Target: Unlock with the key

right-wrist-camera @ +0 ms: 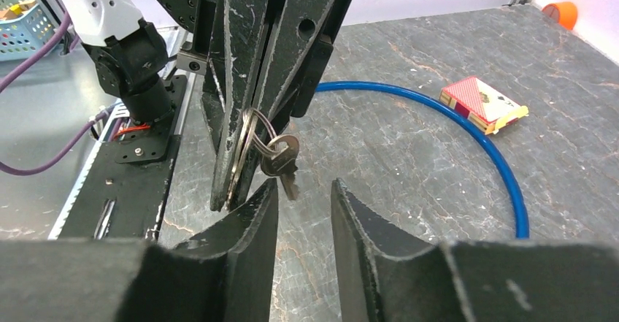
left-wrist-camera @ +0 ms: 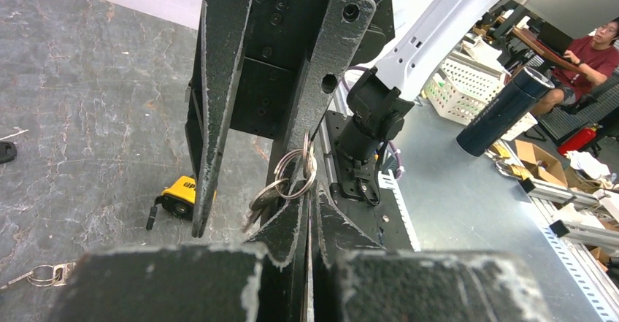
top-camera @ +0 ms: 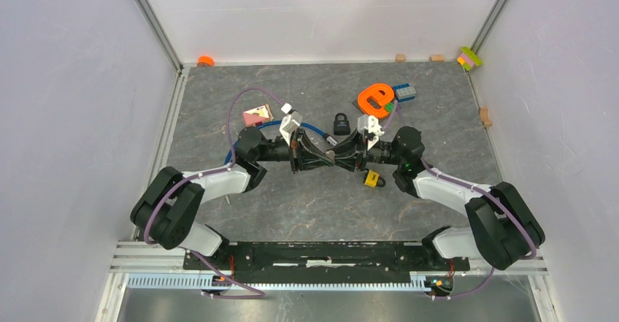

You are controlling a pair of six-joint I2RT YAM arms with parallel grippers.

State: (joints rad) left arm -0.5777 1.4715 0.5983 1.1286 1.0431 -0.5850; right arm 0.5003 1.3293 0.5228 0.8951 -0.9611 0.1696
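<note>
My left gripper [left-wrist-camera: 309,204] [top-camera: 321,155] is shut on a steel key ring [left-wrist-camera: 295,170] [right-wrist-camera: 244,152], held above the table's middle. Two keys [right-wrist-camera: 282,157] hang from the ring. My right gripper [right-wrist-camera: 304,190] [top-camera: 341,154] faces it tip to tip and stands open. The key blades dangle just above its gap, near its left finger [right-wrist-camera: 255,220], and nothing is pinched. A black padlock [top-camera: 341,123] stands behind the grippers. A yellow padlock [top-camera: 374,179] [left-wrist-camera: 179,194] lies on the table in front of the right arm.
A blue cable loop [right-wrist-camera: 467,136] and a red card box [right-wrist-camera: 483,103] lie behind the left arm. An orange letter shape [top-camera: 376,98] and blue block [top-camera: 406,92] sit at the back right. Another key set [left-wrist-camera: 44,272] lies on the table.
</note>
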